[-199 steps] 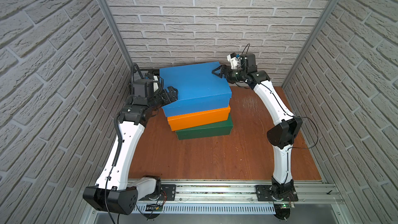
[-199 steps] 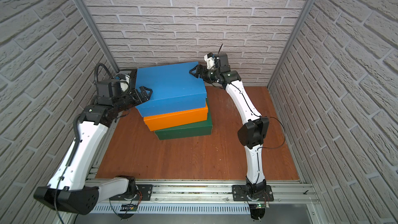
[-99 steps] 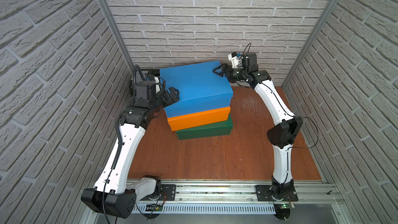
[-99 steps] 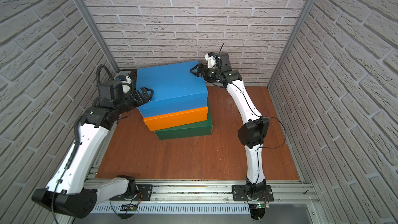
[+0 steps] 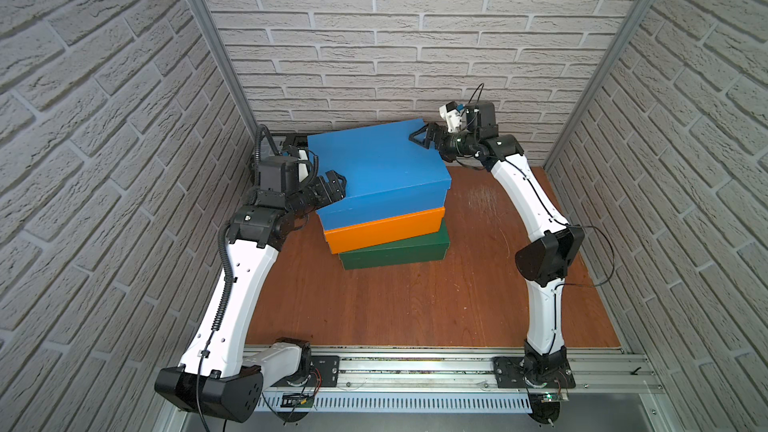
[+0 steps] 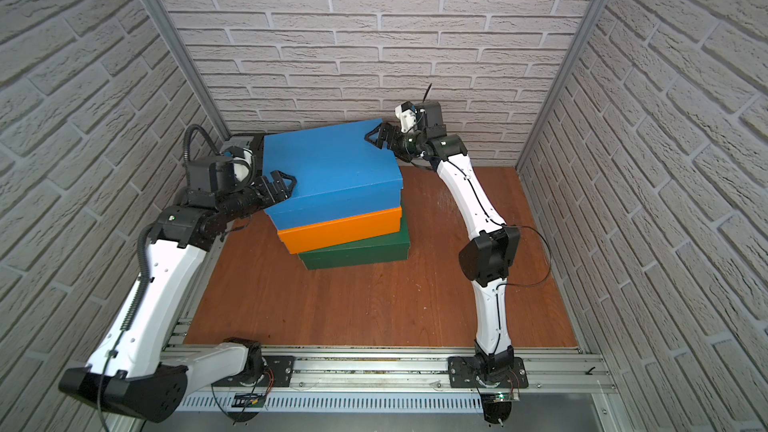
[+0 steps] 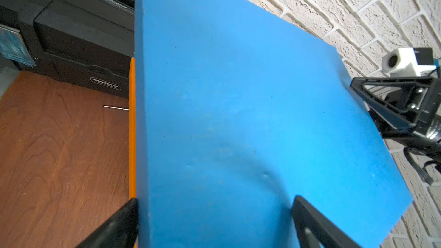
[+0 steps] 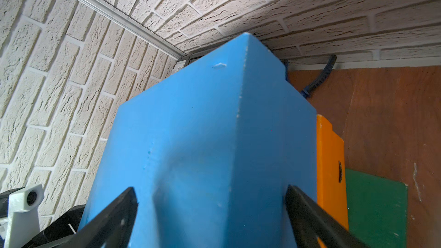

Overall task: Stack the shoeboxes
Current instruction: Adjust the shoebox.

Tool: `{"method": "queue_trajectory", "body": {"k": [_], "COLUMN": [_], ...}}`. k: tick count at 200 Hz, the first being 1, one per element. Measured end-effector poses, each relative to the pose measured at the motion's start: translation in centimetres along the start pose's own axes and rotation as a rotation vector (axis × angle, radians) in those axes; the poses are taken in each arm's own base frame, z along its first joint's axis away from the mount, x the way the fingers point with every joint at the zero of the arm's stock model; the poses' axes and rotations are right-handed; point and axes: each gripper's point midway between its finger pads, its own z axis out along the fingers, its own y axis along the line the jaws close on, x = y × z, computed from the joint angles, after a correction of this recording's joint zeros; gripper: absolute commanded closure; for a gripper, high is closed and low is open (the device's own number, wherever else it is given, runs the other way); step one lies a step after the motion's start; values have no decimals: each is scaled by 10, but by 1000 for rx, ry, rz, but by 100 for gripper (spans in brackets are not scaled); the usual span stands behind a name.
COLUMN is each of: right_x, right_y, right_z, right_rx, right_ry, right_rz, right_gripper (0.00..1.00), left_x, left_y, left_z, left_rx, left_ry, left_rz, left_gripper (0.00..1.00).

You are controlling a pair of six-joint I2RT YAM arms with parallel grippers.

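The left pincer (image 5: pixel 340 187) sits at the 8 o'clock corner of the blue box (image 5: pixel 374 164). Its jaws are apart and astride the corner, one over the lid and one by the side wall, and no squeeze shows. The blue box lies on the orange box (image 5: pixel 386 228), which lies on the green box (image 5: pixel 399 252). The pile stands toward 12 o'clock on the table (image 5: pixel 415 305). The right pincer (image 5: pixel 420 140) straddles the blue box's 2 o'clock corner, jaws likewise apart. All three boxes look stacked, so the task seems all but done. The layers sit slightly askew, with green jutting toward 4 o'clock. What remains, I judge, is to draw both arms clear and perhaps square the pile.
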Motion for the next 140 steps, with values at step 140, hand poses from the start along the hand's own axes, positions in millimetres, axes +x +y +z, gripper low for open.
{"method": "queue_trajectory", "body": {"k": [140], "right_x": [2], "right_y": [3], "right_z": [0], "right_rx": [-16], "right_ry": [13], "right_rz": [13], "right_gripper": [0], "left_x": [-9], "left_y": [-4], "left_z": [-26], "left_rx": [32], "left_ry": [-15], "left_rz": [26], "left_gripper": [2]}}
